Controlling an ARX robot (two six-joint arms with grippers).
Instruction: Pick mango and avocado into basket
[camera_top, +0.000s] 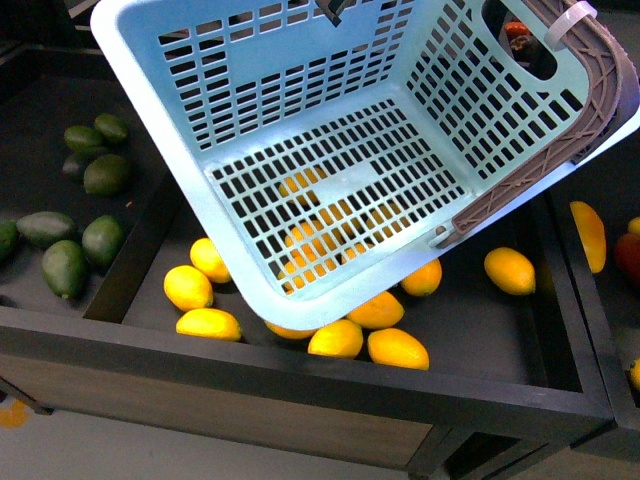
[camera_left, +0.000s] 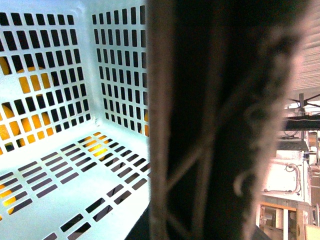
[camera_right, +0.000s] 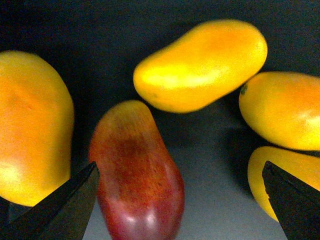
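The turquoise basket (camera_top: 300, 110) hangs tilted over the fruit bins, its open side towards the front camera and nothing inside it. My left gripper (camera_top: 334, 8) is shut on the basket at its top rim, and in the left wrist view the ribbed handle (camera_left: 200, 125) covers the middle of the picture. Several dark green avocados (camera_top: 65, 265) lie in the left bin. The red mango (camera_right: 137, 175) lies on a dark surface between the fingers of my open right gripper (camera_right: 180, 210), close to one fingertip (camera_right: 65, 210). My right arm does not show in the front view.
Several small yellow oval fruits (camera_top: 338, 338) lie in the middle bin under the basket. Larger orange-yellow fruits (camera_right: 200, 65) crowd round the mango. Dark wooden dividers (camera_top: 140, 245) separate the bins. An orange fruit (camera_top: 590, 235) and a red one (camera_top: 628, 255) lie at the right edge.
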